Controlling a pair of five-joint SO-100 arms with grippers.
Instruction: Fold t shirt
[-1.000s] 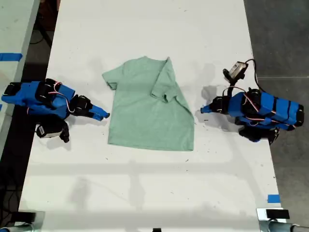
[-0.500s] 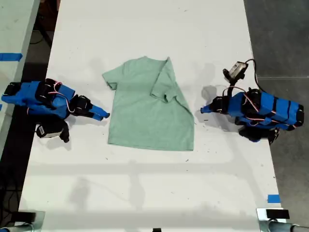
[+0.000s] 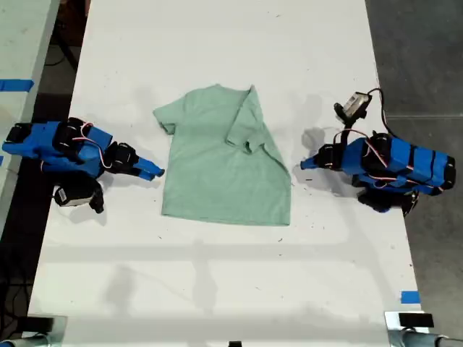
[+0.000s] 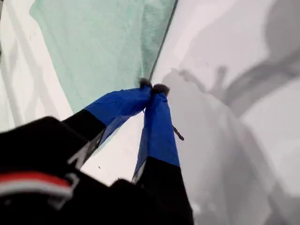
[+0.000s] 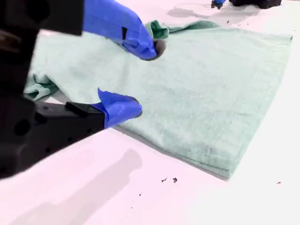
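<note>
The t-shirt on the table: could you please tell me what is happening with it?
The mint-green t-shirt lies on the white table, one side already folded over. Neither gripper holds it: my first gripper, shut, sits by its edge on the exterior view's right; my second gripper, open, by the opposite edge.

There is one t shirt (image 3: pixel 224 170) on one white bench (image 3: pixel 217 43). Two blue hands are in sight: the first hand (image 3: pixel 307 163) at the exterior view's right and the second hand (image 3: pixel 153 173) at its left. There are two pieces of blue tape: one tape strip (image 3: pixel 14 84) at upper left and one tape square (image 3: pixel 410 296) at lower right.
</note>
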